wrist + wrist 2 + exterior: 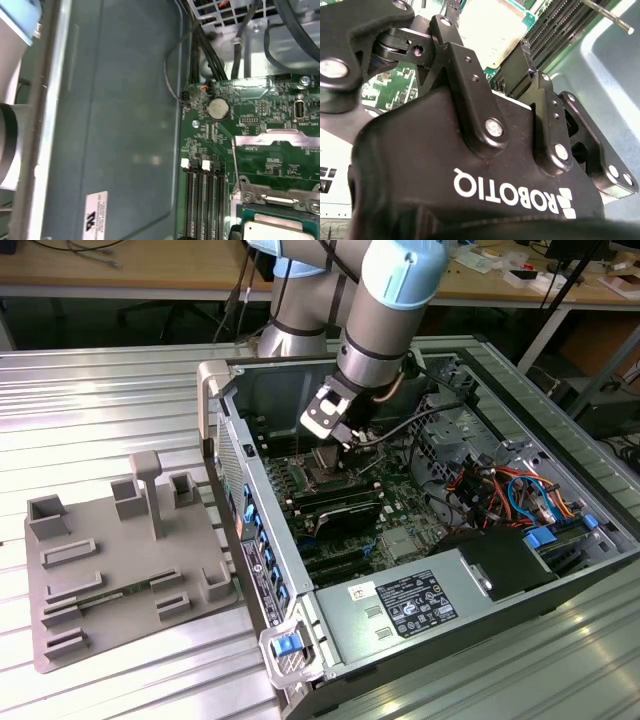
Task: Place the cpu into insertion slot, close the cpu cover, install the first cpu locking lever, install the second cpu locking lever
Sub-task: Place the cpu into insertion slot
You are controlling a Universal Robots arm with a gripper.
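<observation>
Gripper holding the cpu inside the computer case.
Cpu held over the insertion slot, memory slots just beside; gripper is part open.

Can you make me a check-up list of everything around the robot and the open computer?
Surface: ribbed metal table, carrying the open computer case.
Job's things: cpu is held in the gripper over the insertion slot; cpu cover looks lifted open.
Clutter: grey holder plate beside the case, on the exterior view's left.
Gripper: gripper hangs inside the case, just above the slot.
Cables: orange and blue cables bundled in the case; black cables near the board's edge.
Surroundings: wooden benches behind the table.
</observation>
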